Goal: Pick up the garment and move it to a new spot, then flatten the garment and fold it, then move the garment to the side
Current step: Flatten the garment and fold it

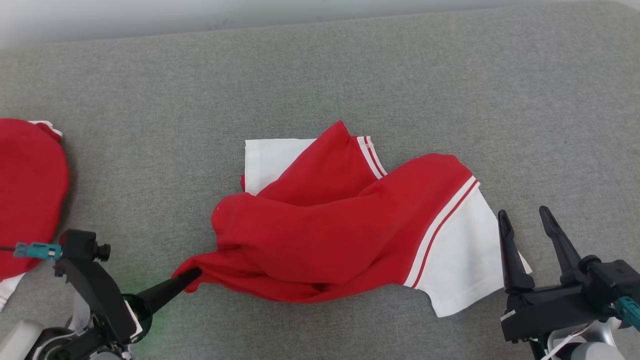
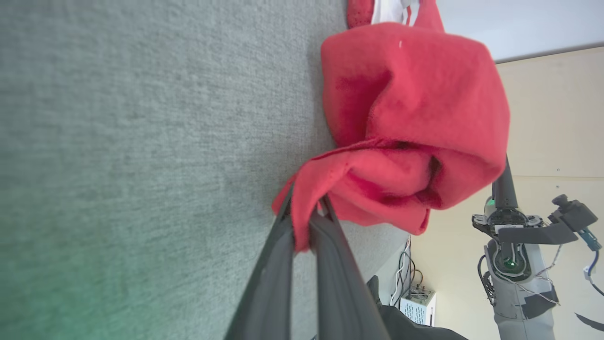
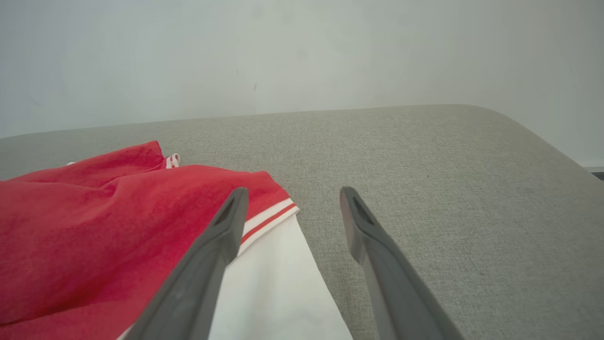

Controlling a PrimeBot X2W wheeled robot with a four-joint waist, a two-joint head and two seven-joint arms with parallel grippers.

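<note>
We hold one red corner of the garment (image 1: pixel 340 240) in our left gripper (image 1: pixel 192 277), whose fingers are pinched together on the cloth. This is low on the bench (image 1: pixel 350 65), toward its near edge and left of the middle. In the left wrist view the clamped fold (image 2: pixel 302 222) bunches up between the two dark fingers, with the near edge of the bench just beside it.

The garment lies crumpled around the middle of the bench, nearer the near edge than the far one. Its red bulk is heaped over the white parts. One square white panel (image 1: pixel 270 160) pokes out toward the far edge, and a striped white panel (image 1: pixel 465 260) spreads toward the right.

Our right gripper (image 1: pixel 523 213) stands with its fingers wide apart, holding nothing, at the right border of that white panel. One finger is over the white cloth and the other over bare bench; neither touches.

A broad bare band runs along the far edge below the pale wall (image 3: pixel 283 47). The rounded far right corner and the right side are open too. At the left edge sits a second red bundle (image 1: pixel 30 190), well apart from the garment, with bare bench between them.
</note>
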